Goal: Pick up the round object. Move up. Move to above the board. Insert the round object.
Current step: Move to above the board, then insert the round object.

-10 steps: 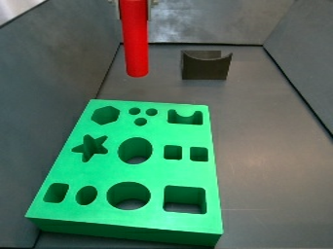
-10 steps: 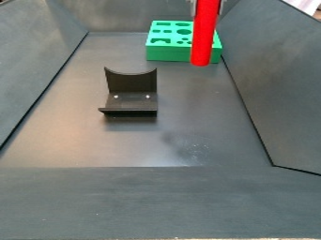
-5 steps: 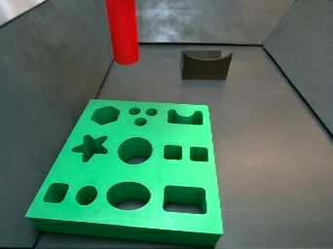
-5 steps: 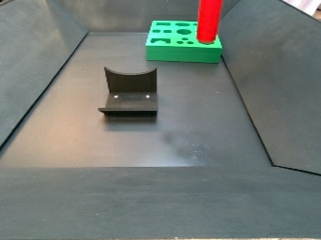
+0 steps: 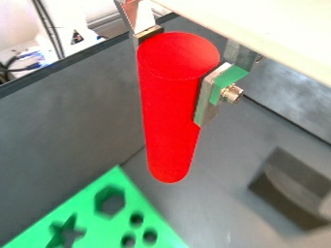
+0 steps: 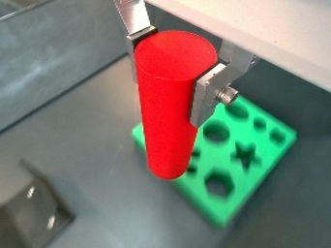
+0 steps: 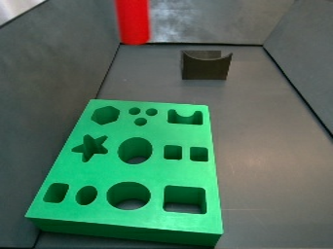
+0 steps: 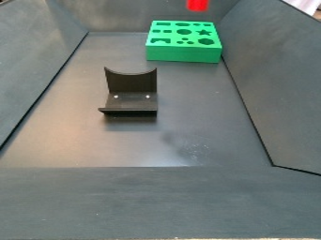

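Note:
The round object, a tall bright-red cylinder (image 5: 168, 116), hangs upright in my gripper (image 5: 179, 63), whose silver fingers (image 5: 215, 89) are shut on its upper part in both wrist views (image 6: 173, 63). It is held high: in a side view only its lower part (image 7: 131, 19) shows at the frame's top, beyond the board's far edge; in a side view just its tip (image 8: 198, 4) shows. The green board (image 7: 156, 175) with shaped holes lies flat on the floor. It also shows in a side view (image 8: 182, 54) and below the peg in both wrist views (image 5: 123, 182) (image 6: 269, 155).
The dark fixture (image 7: 204, 63) stands on the grey floor beyond the board, also seen in a side view (image 8: 128, 91) and in both wrist views (image 5: 291, 189) (image 6: 26, 208). Grey walls slope up round the floor on all sides.
The red cylinder has risen with the gripper, so most of it has left the top of both side views. The board and fixture have not moved.

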